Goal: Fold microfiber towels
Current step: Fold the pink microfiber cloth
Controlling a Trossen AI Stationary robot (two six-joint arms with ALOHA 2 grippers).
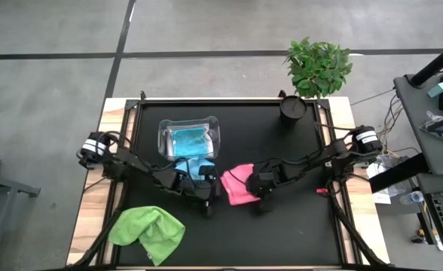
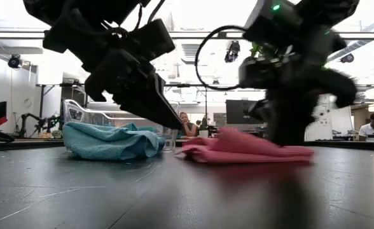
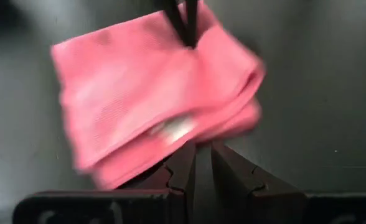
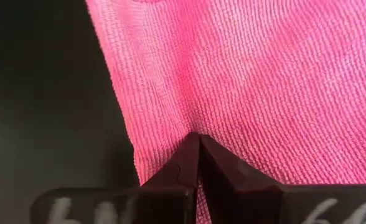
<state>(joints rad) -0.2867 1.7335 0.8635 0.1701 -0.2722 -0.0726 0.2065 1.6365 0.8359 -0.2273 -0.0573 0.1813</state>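
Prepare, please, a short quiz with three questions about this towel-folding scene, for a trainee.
1. True or false: the lime green microfiber towel lies inside the clear plastic tub.
2. Which towel does the right gripper press on?
A. soft pink microfiber towel
B. light blue microfiber towel
3. Fill in: the potted green plant stands at the table's far ____ corner.

Key: 1 false; 2 A; 3 right.

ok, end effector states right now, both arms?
Left end effector: fingers nearly closed at the pink towel's edge; a grip cannot be told.
Right end effector: shut, tips pressed on the pink towel.
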